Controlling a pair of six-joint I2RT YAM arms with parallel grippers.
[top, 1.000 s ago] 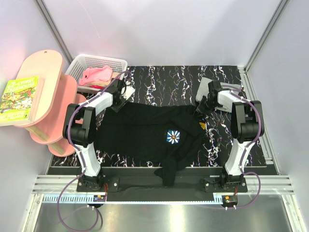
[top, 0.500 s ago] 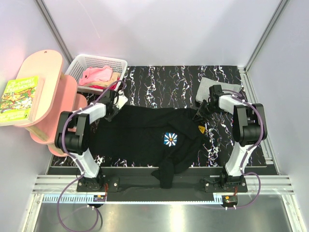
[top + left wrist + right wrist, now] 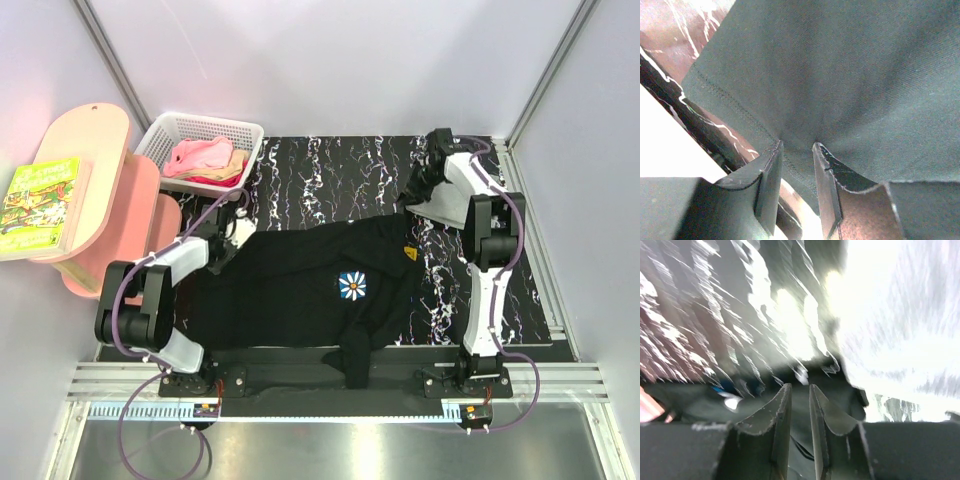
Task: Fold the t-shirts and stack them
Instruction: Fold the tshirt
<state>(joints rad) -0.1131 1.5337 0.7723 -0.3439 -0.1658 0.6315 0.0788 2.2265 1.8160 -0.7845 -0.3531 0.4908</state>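
Note:
The black t-shirt (image 3: 300,280) with the white daisy print (image 3: 352,286) lies spread across the table, one part hanging over the near edge. My left gripper (image 3: 232,240) is shut on the shirt's far left edge. The left wrist view shows its jaws (image 3: 796,147) pinching black cloth (image 3: 840,75). My right gripper (image 3: 418,192) is at the far right, shut on the shirt's far right corner. The right wrist view is blurred, with dark cloth (image 3: 840,382) between the nearly closed jaws (image 3: 800,387). The folded light grey t-shirt (image 3: 447,212) lies under the right arm.
A white basket (image 3: 170,128) at the far left of the table holds pink (image 3: 200,155), tan and red shirts. A pink shelf unit (image 3: 100,200) with a green book (image 3: 40,205) stands left of the table. Grey walls close in the back and sides.
The left gripper has pulled the shirt's left edge leftward and nearer. The right gripper has moved farther away, over the grey shirt. The black shirt has shifted left and is stretched flatter.

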